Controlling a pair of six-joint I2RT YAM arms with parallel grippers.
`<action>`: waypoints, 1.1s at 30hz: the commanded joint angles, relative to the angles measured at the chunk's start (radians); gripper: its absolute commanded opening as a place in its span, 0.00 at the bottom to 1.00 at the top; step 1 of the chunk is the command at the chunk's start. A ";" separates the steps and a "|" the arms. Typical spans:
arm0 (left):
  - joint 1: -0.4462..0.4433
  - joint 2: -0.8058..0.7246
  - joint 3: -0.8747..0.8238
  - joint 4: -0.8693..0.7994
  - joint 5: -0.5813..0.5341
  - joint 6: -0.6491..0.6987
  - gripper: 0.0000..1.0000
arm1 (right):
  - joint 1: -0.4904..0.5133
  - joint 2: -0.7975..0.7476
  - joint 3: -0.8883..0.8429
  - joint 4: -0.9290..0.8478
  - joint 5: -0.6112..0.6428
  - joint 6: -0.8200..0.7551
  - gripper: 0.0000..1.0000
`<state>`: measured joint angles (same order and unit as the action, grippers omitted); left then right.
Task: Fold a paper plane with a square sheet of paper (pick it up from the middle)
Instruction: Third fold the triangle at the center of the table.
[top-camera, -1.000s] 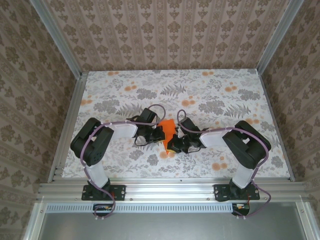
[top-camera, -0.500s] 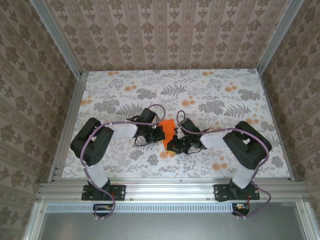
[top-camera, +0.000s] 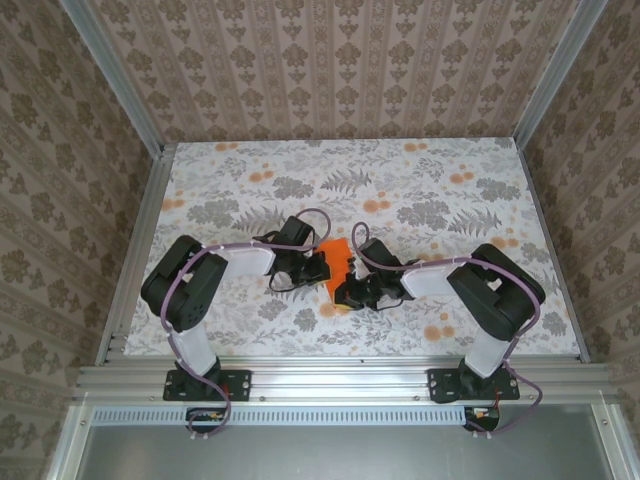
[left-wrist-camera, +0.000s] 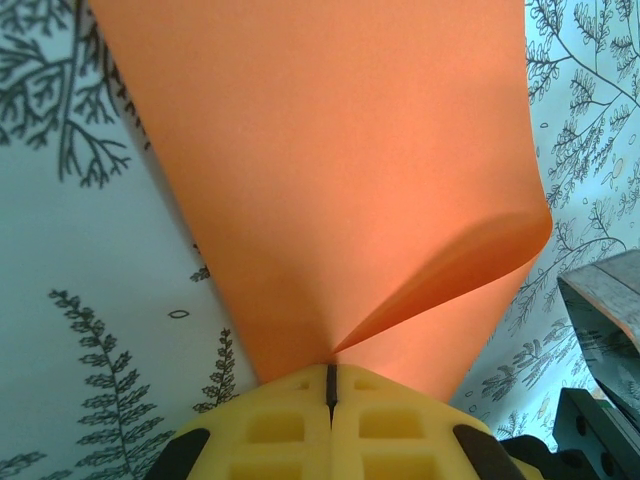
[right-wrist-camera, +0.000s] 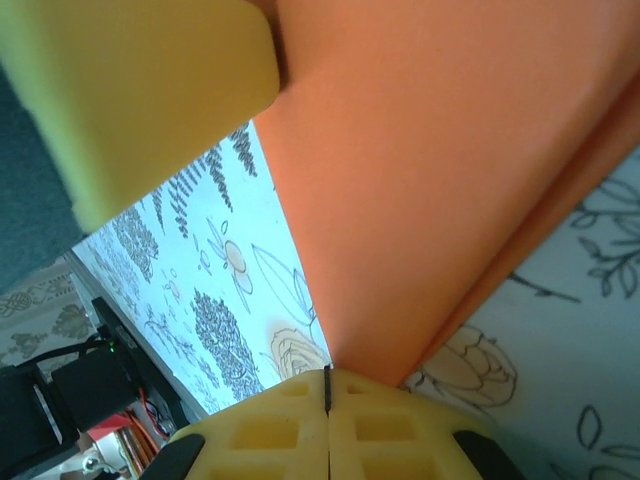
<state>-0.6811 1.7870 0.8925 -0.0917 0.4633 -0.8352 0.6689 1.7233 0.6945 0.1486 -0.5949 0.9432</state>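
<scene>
From my station I judge the square sheet of paper (top-camera: 337, 260) to be very light, thin and limp. It will bend under its own weight, slip out of a loose pinch, and take a permanent crease or tear if the 2 arms pull against each other. The safest hold is a firm pinch at an edge or corner, with both holds kept close together so that the span between them cannot sag. Any crease should be pressed against the surface (top-camera: 430, 180), not formed in the air. The sheet is plain bright orange and matte, and easy to tell from the pale floral tablecloth (left-wrist-camera: 90, 300) beneath it. In the left wrist view it (left-wrist-camera: 320, 170) fans out wide, with 1 side curling over into a soft rolled flap, not a sharp fold. In the right wrist view it (right-wrist-camera: 430, 170) shows a doubled layer along its right edge. It sits near the middle of the surface, towards the near edge, between the 2 arms. The left end effector (left-wrist-camera: 329, 385) has its yellow fingers fully closed on 1 corner. The right end effector (right-wrist-camera: 327, 385) is likewise clamped tight on another corner of the same sheet.
</scene>
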 joint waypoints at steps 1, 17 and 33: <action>-0.014 0.064 -0.017 -0.062 -0.087 -0.007 0.00 | 0.010 -0.013 -0.006 -0.063 0.010 -0.039 0.07; -0.013 0.064 -0.013 -0.067 -0.087 0.001 0.00 | -0.012 -0.122 0.062 -0.171 0.148 -0.075 0.07; -0.013 0.058 -0.012 -0.072 -0.091 0.007 0.00 | -0.049 0.035 0.120 -0.159 0.132 -0.049 0.06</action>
<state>-0.6815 1.7878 0.8932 -0.0917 0.4629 -0.8356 0.6235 1.7370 0.7952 0.0174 -0.4778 0.8890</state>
